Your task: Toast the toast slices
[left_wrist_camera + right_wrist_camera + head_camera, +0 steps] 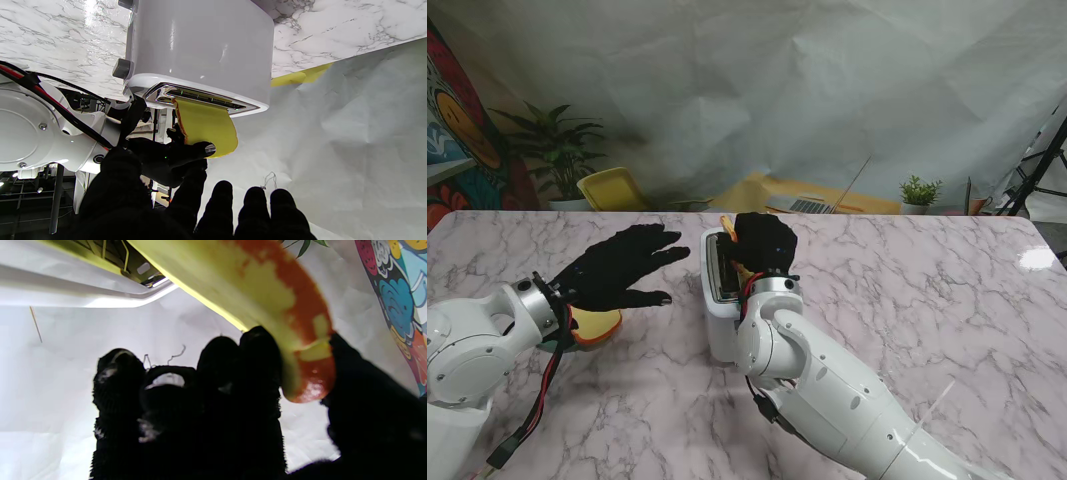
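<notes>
A white toaster stands mid-table, its slots open upward. My right hand hovers over its top, shut on a yellow toast slice with an orange crust. Part of the slice sits in a slot and the rest sticks out. My left hand is open, fingers spread, just left of the toaster. Beneath that hand another yellow toast slice lies on a plate, partly hidden by the wrist.
A potted plant and a yellow chair stand beyond the table's far left edge. A small plant and a laptop lie behind the far edge. A white sheet backs the scene.
</notes>
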`<state>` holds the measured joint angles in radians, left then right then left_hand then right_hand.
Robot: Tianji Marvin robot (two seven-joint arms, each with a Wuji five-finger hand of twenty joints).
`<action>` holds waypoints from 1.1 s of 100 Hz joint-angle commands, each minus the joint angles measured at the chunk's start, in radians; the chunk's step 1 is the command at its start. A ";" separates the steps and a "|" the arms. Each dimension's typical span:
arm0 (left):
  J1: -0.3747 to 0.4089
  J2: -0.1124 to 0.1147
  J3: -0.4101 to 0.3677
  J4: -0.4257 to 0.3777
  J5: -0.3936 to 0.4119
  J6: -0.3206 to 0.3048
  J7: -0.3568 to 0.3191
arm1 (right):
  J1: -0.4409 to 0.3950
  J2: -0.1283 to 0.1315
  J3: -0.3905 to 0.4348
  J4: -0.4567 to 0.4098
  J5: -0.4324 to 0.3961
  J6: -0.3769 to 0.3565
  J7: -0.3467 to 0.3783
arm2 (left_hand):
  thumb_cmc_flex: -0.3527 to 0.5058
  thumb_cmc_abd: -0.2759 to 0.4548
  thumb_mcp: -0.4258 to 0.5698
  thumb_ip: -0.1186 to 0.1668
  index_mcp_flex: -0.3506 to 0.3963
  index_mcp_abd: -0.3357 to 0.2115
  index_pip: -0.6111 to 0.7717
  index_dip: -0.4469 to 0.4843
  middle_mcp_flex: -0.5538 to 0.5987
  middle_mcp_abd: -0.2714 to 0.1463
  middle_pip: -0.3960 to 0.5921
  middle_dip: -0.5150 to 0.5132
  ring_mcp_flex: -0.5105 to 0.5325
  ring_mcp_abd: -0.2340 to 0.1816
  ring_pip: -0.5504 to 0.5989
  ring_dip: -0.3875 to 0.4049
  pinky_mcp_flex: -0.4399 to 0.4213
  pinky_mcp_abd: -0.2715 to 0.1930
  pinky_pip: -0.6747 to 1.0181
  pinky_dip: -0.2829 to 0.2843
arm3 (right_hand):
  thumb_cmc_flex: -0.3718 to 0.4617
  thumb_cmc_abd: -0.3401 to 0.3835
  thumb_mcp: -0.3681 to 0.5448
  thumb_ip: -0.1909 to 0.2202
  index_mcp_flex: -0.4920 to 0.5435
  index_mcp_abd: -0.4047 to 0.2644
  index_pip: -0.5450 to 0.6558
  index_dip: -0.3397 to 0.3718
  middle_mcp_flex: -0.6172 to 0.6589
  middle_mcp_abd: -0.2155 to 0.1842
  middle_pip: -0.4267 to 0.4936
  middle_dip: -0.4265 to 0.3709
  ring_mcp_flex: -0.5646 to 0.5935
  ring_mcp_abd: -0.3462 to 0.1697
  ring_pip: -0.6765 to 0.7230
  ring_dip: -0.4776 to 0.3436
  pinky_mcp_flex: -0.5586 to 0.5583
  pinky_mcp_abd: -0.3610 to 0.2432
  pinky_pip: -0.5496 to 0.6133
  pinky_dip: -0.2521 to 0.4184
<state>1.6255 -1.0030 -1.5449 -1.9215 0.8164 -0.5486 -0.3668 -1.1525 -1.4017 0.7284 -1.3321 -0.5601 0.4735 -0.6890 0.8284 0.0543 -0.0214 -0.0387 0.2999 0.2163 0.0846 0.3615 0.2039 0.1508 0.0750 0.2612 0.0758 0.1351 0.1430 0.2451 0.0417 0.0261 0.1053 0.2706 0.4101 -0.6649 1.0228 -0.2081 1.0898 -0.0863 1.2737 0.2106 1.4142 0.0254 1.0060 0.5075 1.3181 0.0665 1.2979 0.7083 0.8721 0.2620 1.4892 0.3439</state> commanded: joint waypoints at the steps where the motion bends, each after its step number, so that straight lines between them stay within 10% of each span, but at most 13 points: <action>1: 0.001 -0.002 0.003 0.001 0.001 0.001 -0.011 | -0.034 0.009 -0.004 0.034 0.011 0.017 0.023 | 0.020 0.028 -0.016 0.016 0.013 -0.013 0.002 -0.001 0.006 -0.011 0.015 -0.007 0.009 -0.014 0.020 -0.012 0.001 -0.034 -0.038 0.003 | -0.008 -0.027 0.021 -0.004 0.035 -0.069 -0.015 -0.008 0.044 -0.002 0.011 -0.011 -0.002 -0.049 0.004 0.003 -0.007 0.008 0.023 -0.005; 68: -0.014 -0.005 0.016 0.010 0.011 -0.003 0.009 | -0.073 0.039 0.024 -0.020 -0.007 0.077 0.090 | 0.019 0.027 -0.017 0.016 0.013 -0.012 0.002 -0.001 0.005 -0.010 0.015 -0.007 0.008 -0.014 0.020 -0.012 0.002 -0.033 -0.037 0.003 | -0.022 -0.034 0.002 -0.015 -0.023 -0.069 -0.023 -0.005 0.041 0.002 -0.063 -0.035 -0.003 -0.034 -0.059 -0.027 -0.036 0.024 0.014 -0.002; 110: -0.023 -0.006 0.025 0.017 0.016 -0.003 0.016 | -0.102 0.077 0.039 -0.098 -0.107 0.105 0.112 | 0.020 0.027 -0.017 0.016 0.012 -0.012 0.001 -0.001 0.005 -0.010 0.015 -0.008 0.008 -0.014 0.020 -0.012 0.002 -0.034 -0.037 0.003 | -0.133 0.070 -0.146 0.120 -0.185 0.024 -0.170 0.259 -0.173 0.007 -0.062 -0.019 -0.010 -0.002 -0.368 -0.131 -0.147 0.036 -0.038 0.039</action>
<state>1.6041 -1.0061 -1.5244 -1.9085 0.8302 -0.5506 -0.3399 -1.2295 -1.3358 0.7692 -1.4441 -0.6592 0.5712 -0.5824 0.8284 0.0543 -0.0214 -0.0387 0.3000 0.2162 0.0847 0.3615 0.2039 0.1508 0.0750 0.2612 0.0758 0.1351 0.1430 0.2451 0.0418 0.0261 0.1053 0.2706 0.3251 -0.6212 0.8942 -0.1165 0.9400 -0.0631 1.1167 0.4422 1.2652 0.0327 0.9242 0.4753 1.3064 0.0647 0.9539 0.5869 0.7449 0.2833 1.4558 0.3645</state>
